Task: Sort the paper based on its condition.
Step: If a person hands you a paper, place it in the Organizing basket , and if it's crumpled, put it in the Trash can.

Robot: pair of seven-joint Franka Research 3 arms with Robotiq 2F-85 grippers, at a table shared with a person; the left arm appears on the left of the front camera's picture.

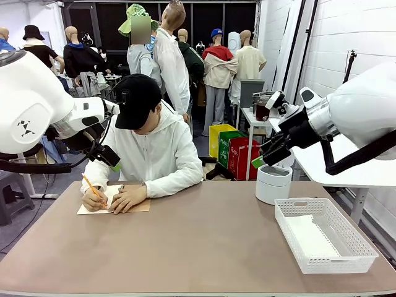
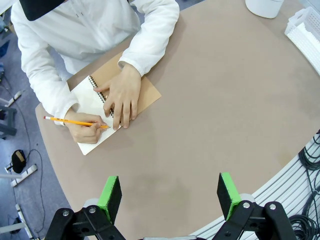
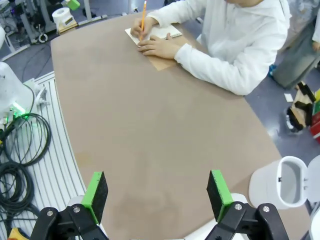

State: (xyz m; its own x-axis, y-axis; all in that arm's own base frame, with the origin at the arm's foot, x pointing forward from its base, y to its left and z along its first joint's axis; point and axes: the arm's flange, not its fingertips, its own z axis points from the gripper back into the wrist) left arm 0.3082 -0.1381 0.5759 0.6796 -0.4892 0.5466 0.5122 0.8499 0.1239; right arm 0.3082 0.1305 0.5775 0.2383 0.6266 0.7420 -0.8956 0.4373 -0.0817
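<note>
One flat white paper point(image 1: 309, 236) in mesh basket point(image 1: 337, 262), spiral-bound kraft notebook point(image 2: 146, 94)

Some text is legible; the print on the coloured bins point(image 1: 237, 154) reads "PLASTIC" on the green one and "GLASS" on the red one.

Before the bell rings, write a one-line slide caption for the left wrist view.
Open left gripper hovers above the table while a person writes in a spiral notebook.
</note>
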